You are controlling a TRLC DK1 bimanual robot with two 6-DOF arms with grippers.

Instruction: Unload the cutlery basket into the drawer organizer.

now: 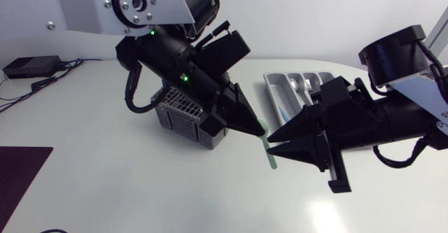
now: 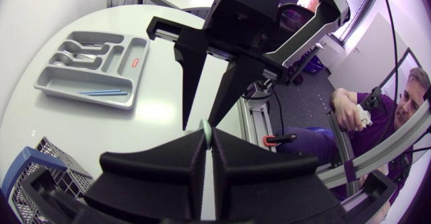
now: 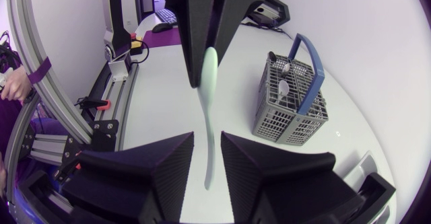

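Closest to the right wrist camera stand the two wedge fingers of the right gripper (image 3: 207, 143). They are slightly apart, and the shaft of a pale green utensil (image 3: 210, 109) hangs between them and touches neither. Pointing down from above, the left gripper (image 3: 201, 79) pinches the broader upper end of this utensil, its fingertips pressed fully together on it. The utensil is in the air between the cutlery basket (image 3: 289, 106) and the drawer organizer (image 1: 278, 96), above the white table (image 1: 140, 191).

I judge the utensil to be plastic: very light, thin, a little flexible and smooth, so it can turn or slip in such a tip pinch. A good place for the right fingers seems the middle of the shaft, well below the left fingertips.

I can read no writing. A small red mark (image 2: 133, 62) on the organizer wall is too small to make out.
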